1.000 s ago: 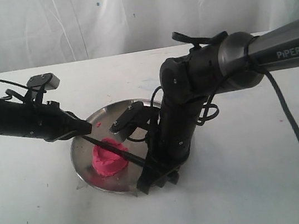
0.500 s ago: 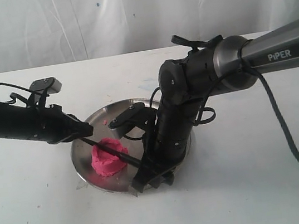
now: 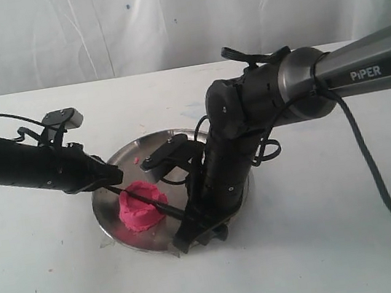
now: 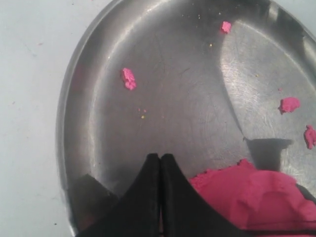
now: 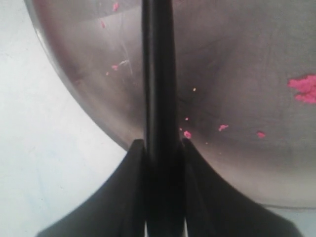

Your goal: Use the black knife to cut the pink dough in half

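Observation:
The pink dough is one dented lump in the steel plate; its edge shows in the left wrist view. Across its top lies the black knife, blade slanting toward the left arm. My right gripper is shut on the knife's handle at the plate's near rim. In the right wrist view the knife runs out from between the fingers over the plate. My left gripper is shut at the knife's tip end by the plate's left rim. Its closed fingertips hover over bare plate beside the dough.
Small pink crumbs are scattered on the plate. The plate rests on a white table with a white curtain behind it. The right arm's bulky links lean over the plate's right half.
My left gripper has dropped. The knife still lies across the dough.

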